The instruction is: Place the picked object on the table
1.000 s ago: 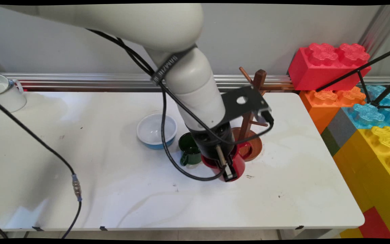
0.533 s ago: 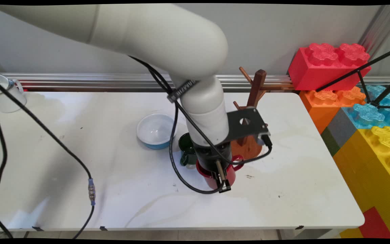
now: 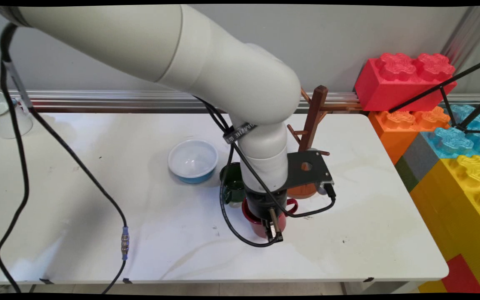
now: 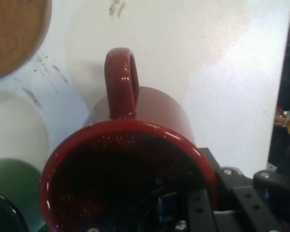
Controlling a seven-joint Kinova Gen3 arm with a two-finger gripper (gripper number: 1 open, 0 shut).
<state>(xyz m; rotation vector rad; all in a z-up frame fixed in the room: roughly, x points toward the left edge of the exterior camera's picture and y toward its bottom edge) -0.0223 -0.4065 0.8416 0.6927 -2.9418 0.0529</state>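
My gripper points straight down and is shut on the rim of a red mug. In the hand view one finger is inside the red mug and the other is outside its wall on the right. The mug's handle points away from the hand, toward the wooden mug tree. The mug is upright, low over the table or on it; I cannot tell which. A dark green mug stands just to its left and behind it.
A white bowl with a blue outside sits left of the green mug. The mug tree's round base lies close behind the red mug. A white mug stands at the far left. Large toy bricks border the table's right side.
The gripper has lowered the red mug, with little sideways movement. Its hold on the rim is unchanged.
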